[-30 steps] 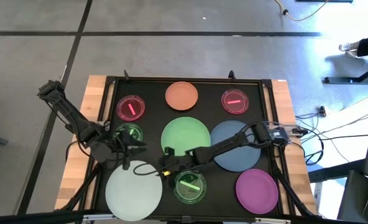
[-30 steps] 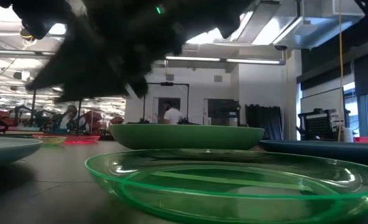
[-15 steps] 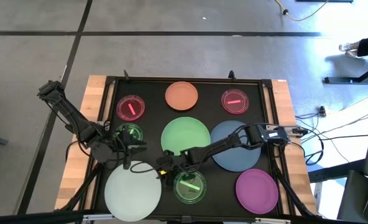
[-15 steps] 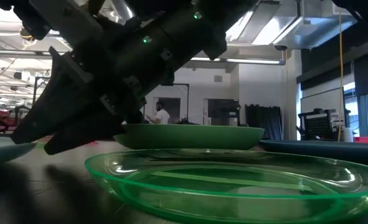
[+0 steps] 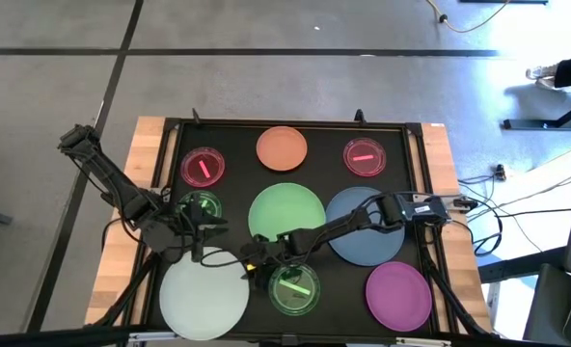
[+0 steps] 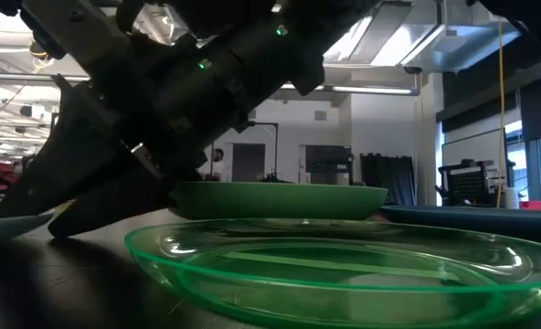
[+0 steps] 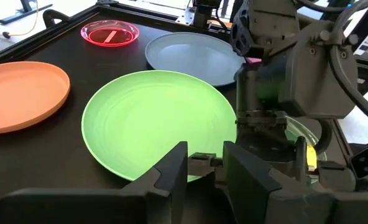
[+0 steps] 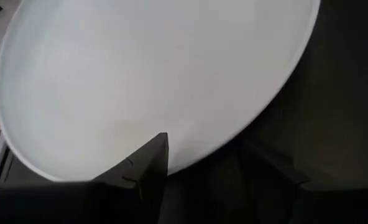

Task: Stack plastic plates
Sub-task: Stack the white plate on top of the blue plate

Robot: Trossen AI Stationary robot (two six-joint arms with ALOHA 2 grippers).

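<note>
The large whitish plate (image 5: pixel 205 299) lies flat at the table's near left and fills the right wrist view (image 8: pixel 140 74). My right gripper (image 5: pixel 250 255) (image 8: pixel 212 152) is open and low at that plate's right rim, one finger over the plate and one outside it. My left gripper (image 5: pixel 203 253) (image 7: pixel 206 158) is open and hangs over the plate's far rim. The large green plate (image 5: pixel 287 214), the blue plate (image 5: pixel 363 231), a small green striped dish (image 5: pixel 295 287) and the purple plate (image 5: pixel 398 294) lie flat nearby. My right gripper comes slanting down from the table's right at the whitish plate's right rim (image 8: pixel 258 118). One finger (image 8: pixel 153 158) stands over the plate's inside, the other (image 8: pixel 271 174) over the dark table outside it. Whether either finger touches the plate, I cannot tell.
The orange plate (image 5: pixel 282 147) and two small pink dishes (image 5: pixel 203 166) (image 5: pixel 364 156) lie along the far side. Another small green dish (image 5: pixel 201 205) sits under the left arm. A raised black frame (image 5: pixel 295 123) borders the mat. The two grippers are close together.
My right gripper has moved toward the table's left and down, from above the small green dish to the whitish plate's right rim. In the low view it has sunk close to the table. The whitish plate has shifted slightly to the left; the other plates have kept still.
</note>
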